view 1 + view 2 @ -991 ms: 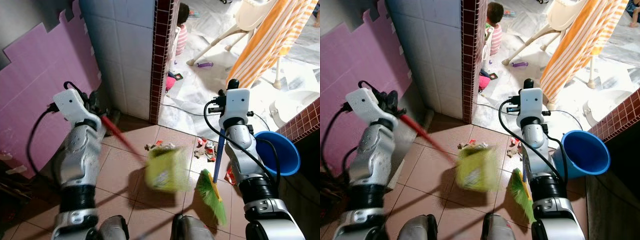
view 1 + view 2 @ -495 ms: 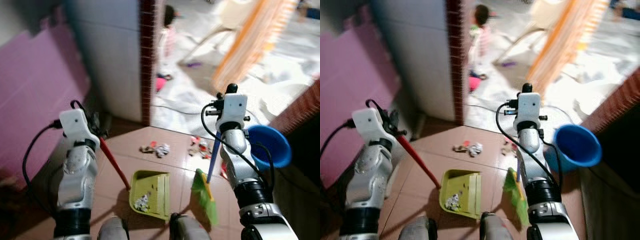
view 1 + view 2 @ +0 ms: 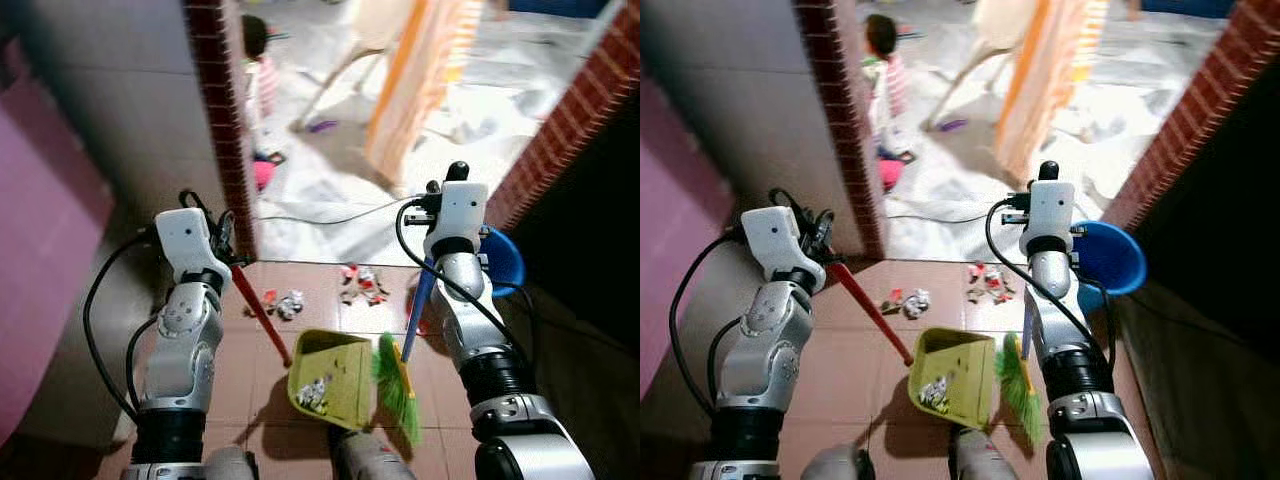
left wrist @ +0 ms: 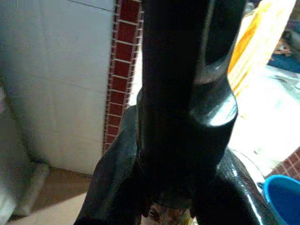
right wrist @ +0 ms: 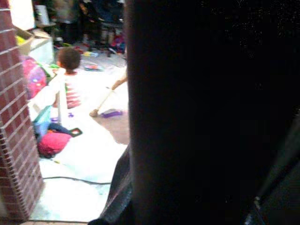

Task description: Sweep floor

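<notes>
Two tools are in play, both set against the yellow-green dustpan [image 3: 332,377] on the floor [image 3: 250,380] just ahead of the robot's feet. The left pincer [image 3: 226,245] is clamped on the top of the pan's red handle [image 3: 262,315], which slants down to the pan's near-left corner. The right pincer [image 3: 430,222] is clamped on the blue stick [image 3: 418,312] of the broom [image 3: 397,385], whose green bristles stand just right of the pan, touching its edge. Some paper scraps already lie in the pan; two more heaps of litter [image 3: 360,284] sit beyond it, toward the brick pillar [image 3: 225,130], so the sweeping looks partly done. Both tools should be light, stiff plastic; the bristles are soft and will bend, so the broom wants a firm hold high on the stick and short strokes. The pan may skid on smooth tile unless its lip is pressed down. Beyond the pillar a child [image 3: 883,70] sits on the pale floor.
</notes>
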Tool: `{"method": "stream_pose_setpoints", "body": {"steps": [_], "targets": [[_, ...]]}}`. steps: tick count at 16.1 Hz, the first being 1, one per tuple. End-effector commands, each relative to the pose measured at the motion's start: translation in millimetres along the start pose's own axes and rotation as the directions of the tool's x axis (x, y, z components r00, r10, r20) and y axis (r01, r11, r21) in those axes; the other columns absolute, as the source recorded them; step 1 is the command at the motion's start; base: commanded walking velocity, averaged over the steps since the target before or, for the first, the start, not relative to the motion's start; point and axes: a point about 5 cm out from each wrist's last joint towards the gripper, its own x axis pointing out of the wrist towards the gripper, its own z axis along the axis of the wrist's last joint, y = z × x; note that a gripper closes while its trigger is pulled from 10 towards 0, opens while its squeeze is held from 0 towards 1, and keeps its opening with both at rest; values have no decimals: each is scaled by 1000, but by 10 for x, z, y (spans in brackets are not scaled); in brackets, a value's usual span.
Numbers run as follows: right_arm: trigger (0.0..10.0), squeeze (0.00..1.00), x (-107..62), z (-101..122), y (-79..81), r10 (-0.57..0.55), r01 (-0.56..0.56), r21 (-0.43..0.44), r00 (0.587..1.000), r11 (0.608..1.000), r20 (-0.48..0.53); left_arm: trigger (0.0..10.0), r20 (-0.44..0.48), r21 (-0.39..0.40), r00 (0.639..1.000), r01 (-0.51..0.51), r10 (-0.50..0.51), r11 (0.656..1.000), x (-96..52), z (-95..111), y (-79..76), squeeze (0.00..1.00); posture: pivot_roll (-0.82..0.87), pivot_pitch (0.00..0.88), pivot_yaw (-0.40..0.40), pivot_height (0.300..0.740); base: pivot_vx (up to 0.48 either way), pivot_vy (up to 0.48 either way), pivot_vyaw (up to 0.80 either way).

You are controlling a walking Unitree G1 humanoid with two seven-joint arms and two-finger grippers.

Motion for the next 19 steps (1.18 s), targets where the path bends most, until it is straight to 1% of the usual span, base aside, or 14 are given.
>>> {"method": "stream_pose_setpoints", "body": {"steps": [1, 3, 8, 14, 17, 19], "targets": [[10000, 0, 28, 52, -16, -8, 8, 1, 1000, 1000, 21, 10000, 63, 1, 998, 30, -30, 1000, 18, 150, -55, 0, 26, 49, -7, 740, 0, 0, -800], [10000, 0, 30, 53, -43, -12, 12, -2, 1000, 1000, 21, 10000, 65, -6, 997, 44, -43, 999, 33, 166, -79, 0, 22, 65, -10, 740, 0, 0, -800], [10000, 0, 66, 73, -105, -26, 26, -13, 999, 1000, 22, 10000, 59, -23, 998, 37, -35, 999, 28, 171, -49, 0, 21, 69, -17, 740, 0, 0, -800], [10000, 0, 67, 84, -82, -25, 25, -5, 999, 1000, 27, 10000, 45, -14, 998, 55, -54, 998, 28, 148, -59, 0, 16, 80, -11, 740, 0, 0, -800], [10000, 0, 76, 87, -76, -28, 28, -5, 999, 1000, 27, 10000, 47, -9, 996, 76, -76, 997, 40, 161, -70, 0, 18, 78, -4, 740, 0, 0, 0], [10000, 0, 76, 81, -68, -29, 29, -4, 999, 1000, 22, 10000, 49, -10, 996, 81, -80, 997, 48, 171, -73, 0, 19, 79, -2, 740, 0, -249, 0]]}}
